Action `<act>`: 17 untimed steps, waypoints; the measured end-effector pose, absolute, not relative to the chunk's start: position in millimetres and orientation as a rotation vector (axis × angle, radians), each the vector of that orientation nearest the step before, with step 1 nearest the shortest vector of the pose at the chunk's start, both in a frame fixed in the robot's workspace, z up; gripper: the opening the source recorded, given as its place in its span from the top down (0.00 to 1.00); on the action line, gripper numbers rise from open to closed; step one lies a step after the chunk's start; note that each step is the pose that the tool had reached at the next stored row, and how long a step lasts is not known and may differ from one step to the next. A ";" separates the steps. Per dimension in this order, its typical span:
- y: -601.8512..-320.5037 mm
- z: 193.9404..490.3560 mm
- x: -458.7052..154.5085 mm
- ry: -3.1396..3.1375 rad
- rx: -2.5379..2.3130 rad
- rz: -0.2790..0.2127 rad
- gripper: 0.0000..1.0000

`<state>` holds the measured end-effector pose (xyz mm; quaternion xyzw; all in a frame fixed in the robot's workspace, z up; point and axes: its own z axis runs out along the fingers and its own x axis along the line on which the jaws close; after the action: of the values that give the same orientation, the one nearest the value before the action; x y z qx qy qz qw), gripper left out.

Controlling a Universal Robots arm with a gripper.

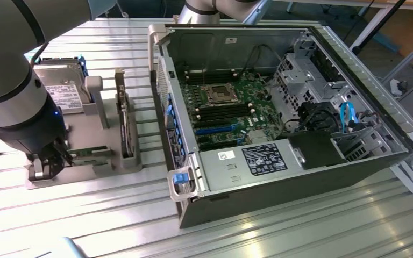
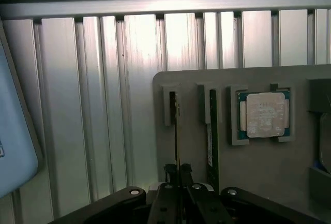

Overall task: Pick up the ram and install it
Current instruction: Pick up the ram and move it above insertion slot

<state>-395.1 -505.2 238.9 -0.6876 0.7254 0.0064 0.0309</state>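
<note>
The ram (image 2: 176, 125) is a thin green stick standing on edge in a slot of the grey holder (image 2: 258, 167). My gripper (image 2: 178, 171) is shut on its near end, one dark finger (image 2: 169, 175) on each side. A second green stick (image 2: 212, 131) stands in the neighbouring slot, untouched. In the exterior view my gripper (image 1: 49, 164) reaches down at the holder's (image 1: 99, 166) front corner, on the exterior view's left. The open computer case (image 1: 278, 172) lies to the right, its motherboard (image 1: 225, 113) facing up.
A square silver processor (image 2: 264, 114) sits in a pocket of the holder beside the sticks. A hard drive (image 1: 63, 91) lies flat and a dark expansion card (image 1: 124, 126) stands upright on the holder. The case wall (image 1: 167, 107) rises between holder and motherboard. Ribbed metal tabletop (image 1: 84, 215) surrounds everything.
</note>
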 end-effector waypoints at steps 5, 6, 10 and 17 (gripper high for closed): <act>-505.2 251.8 -395.1 2.235 -2.119 0.020 0.87; -505.2 255.6 -395.0 2.235 -2.119 0.020 0.87; -505.2 273.4 -395.0 2.235 -2.119 0.020 0.87; -505.2 300.0 -395.1 2.235 -2.119 0.020 0.87</act>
<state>-395.1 -505.2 300.0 -0.6876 0.7254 0.0064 0.0308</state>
